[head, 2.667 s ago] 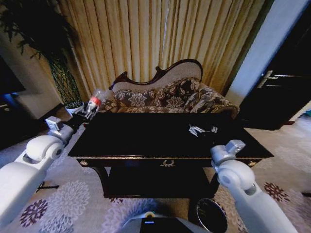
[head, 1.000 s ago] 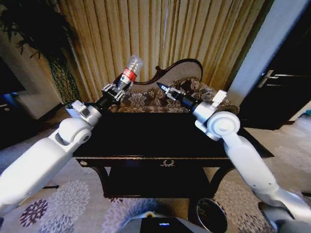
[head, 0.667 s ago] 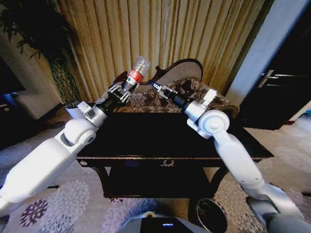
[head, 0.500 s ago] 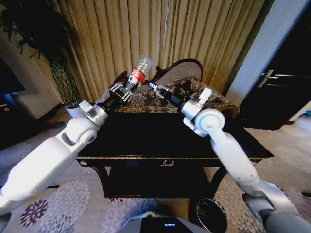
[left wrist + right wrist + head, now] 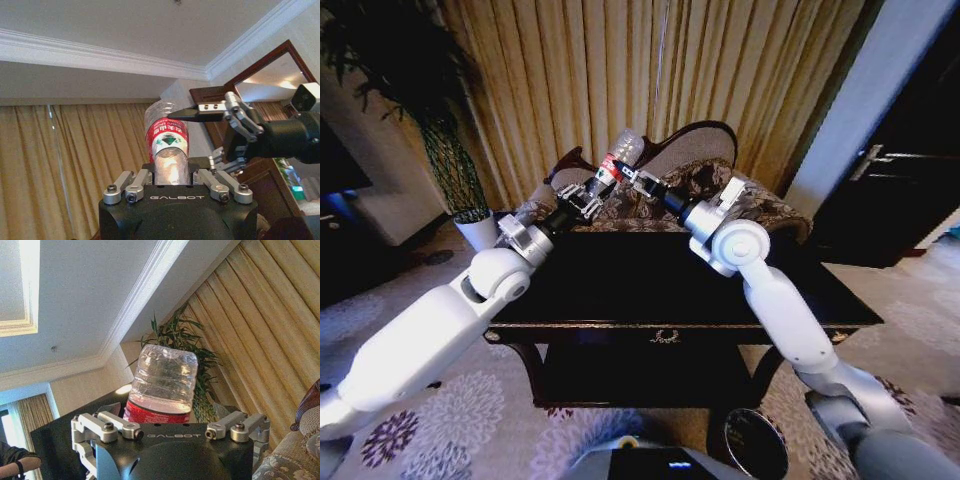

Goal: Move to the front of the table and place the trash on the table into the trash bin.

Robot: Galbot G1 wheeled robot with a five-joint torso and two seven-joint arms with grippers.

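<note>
Gold pleated curtains (image 5: pixel 620 80) are hanging across the back wall. An ornate patterned sofa (image 5: pixel 760 205) is sitting in front of them. A leafy plant (image 5: pixel 410 90) is standing in a white pot (image 5: pixel 475 228) on the left. A dark door (image 5: pixel 910 170) is filling the right edge, and a floral rug (image 5: pixel 440 420) is covering the floor.

bottle (image 5: pixel 620 157): clear plastic, red label, tilted, lifted above the worktop
worktop (image 5: pixel 670 290): dark glossy wood, gold emblem on its front drawer
trash bin (image 5: pixel 756 446): round, black inside, on the floor below the worktop's front edge
</note>
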